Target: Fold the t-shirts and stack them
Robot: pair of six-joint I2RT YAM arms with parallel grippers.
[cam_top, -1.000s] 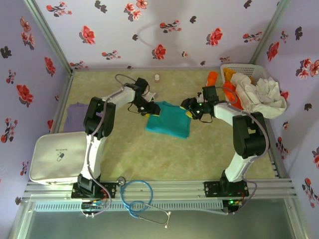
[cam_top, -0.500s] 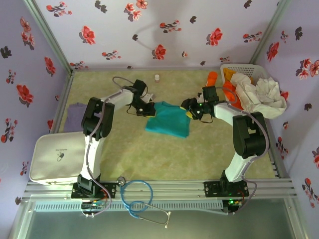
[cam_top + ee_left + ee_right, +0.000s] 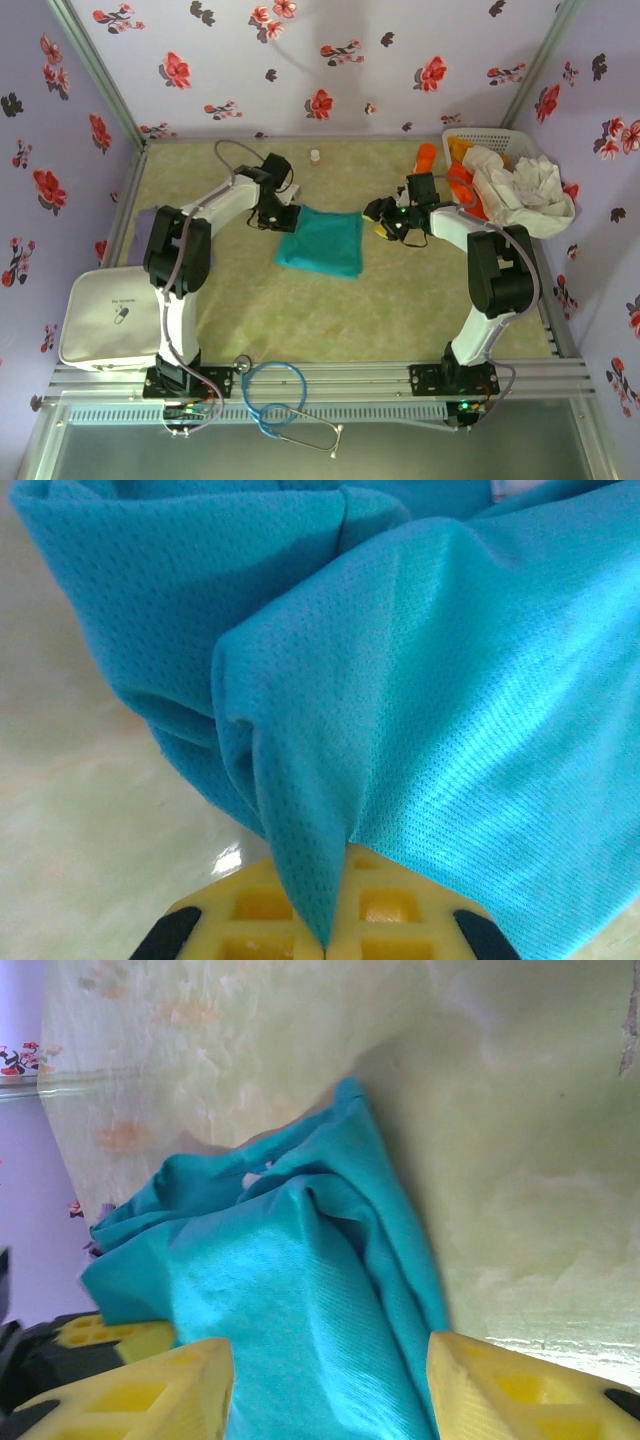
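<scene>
The top external camera sits high above and behind the arm bases at 6 o'clock, looking steeply down from far off over the whole table (image 3: 420, 300). The left wrist camera faces forward over the left gripper (image 3: 325, 942) at 6 o'clock, very close to the teal t-shirt (image 3: 420, 680). The right wrist camera looks past the right gripper (image 3: 330, 1360) from slightly farther back, and all three views share that shirt.

Tiny print on the white case (image 3: 112, 322), seemingly illegible.
</scene>
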